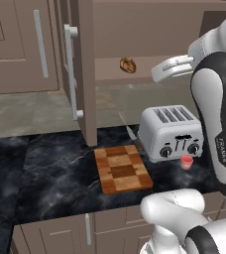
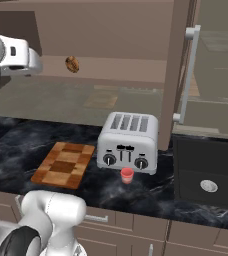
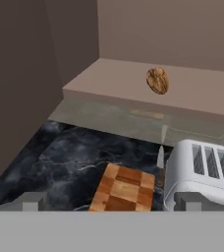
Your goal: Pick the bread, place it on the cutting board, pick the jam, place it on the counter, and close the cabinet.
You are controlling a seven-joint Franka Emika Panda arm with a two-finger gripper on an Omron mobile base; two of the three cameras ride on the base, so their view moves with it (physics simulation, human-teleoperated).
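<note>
Golden-brown bread (image 3: 157,80): sitting on the cabinet (image 1: 87,74) shelf, upper centre of the left base view, upper right of centre in the hand view; not yet picked.
Handling: probably light and soft, rounded, likely squashing under a hard pinch and rolling if nudged; best taken across the widest middle, gently.
Gripper (image 3: 106,203): hanging in open air, well apart from the bread, facing the shelf; fingers (image 3: 31,201) spread wide at the bottom corners of the hand view, pinching nothing.
Board (image 1: 122,169): lying flat on the black counter (image 1: 45,168), lower centre of the left base view, just left of the toaster (image 1: 171,132), nothing on it.
Jam (image 1: 186,162): standing upright on the counter just in front of the toaster, lower right of the left base view; small, stiff, probably smooth and slippery.
Knife (image 3: 160,157): lying between board and toaster, lower centre of the hand view.
Cabinet door: standing open, edge-on, left of centre in the left base view.
Step judged: reaching for the bread.
</note>
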